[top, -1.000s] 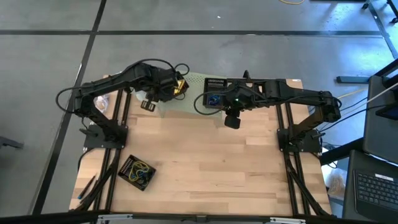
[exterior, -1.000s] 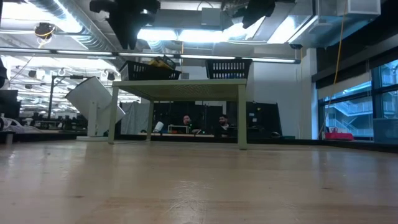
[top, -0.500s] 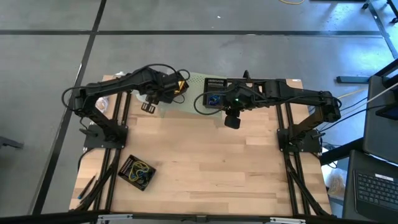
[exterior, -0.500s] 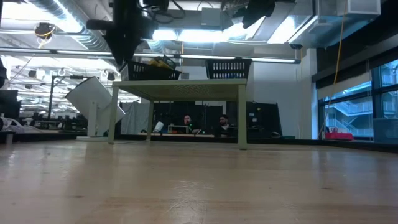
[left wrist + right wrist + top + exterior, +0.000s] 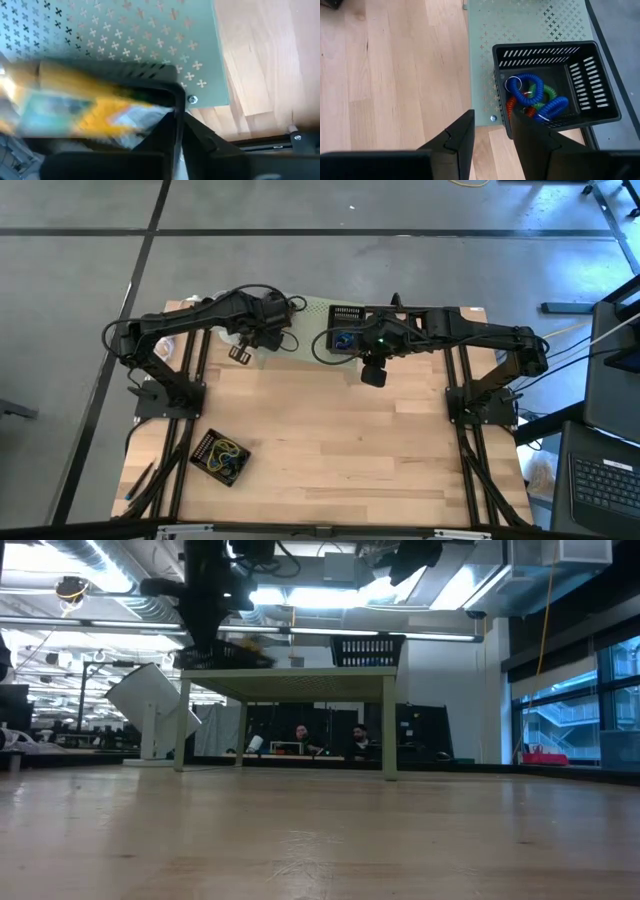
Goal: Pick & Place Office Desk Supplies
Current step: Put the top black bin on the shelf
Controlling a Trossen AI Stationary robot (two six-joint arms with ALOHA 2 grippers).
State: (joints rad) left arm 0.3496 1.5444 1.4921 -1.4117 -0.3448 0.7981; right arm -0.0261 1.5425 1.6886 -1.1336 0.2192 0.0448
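1. Blue, green and red coiled loops (image 5: 536,101): tangled heap inside a black slotted plastic basket (image 5: 600,107), basket on the pale green perforated riser.
2. Yellow card boxes (image 5: 85,107): blurred, lying in a second black basket (image 5: 150,80) on the same riser.
3. Black flat tray (image 5: 220,457): on bare wood near the table's front left, holding yellow and blue loops.

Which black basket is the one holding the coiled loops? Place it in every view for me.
High view: basket with the coiled loops, riser's right half.
Low view: right basket on the riser.
Left wrist view: not in it.
Right wrist view: right of centre.
Shared landmark: pale green perforated riser.
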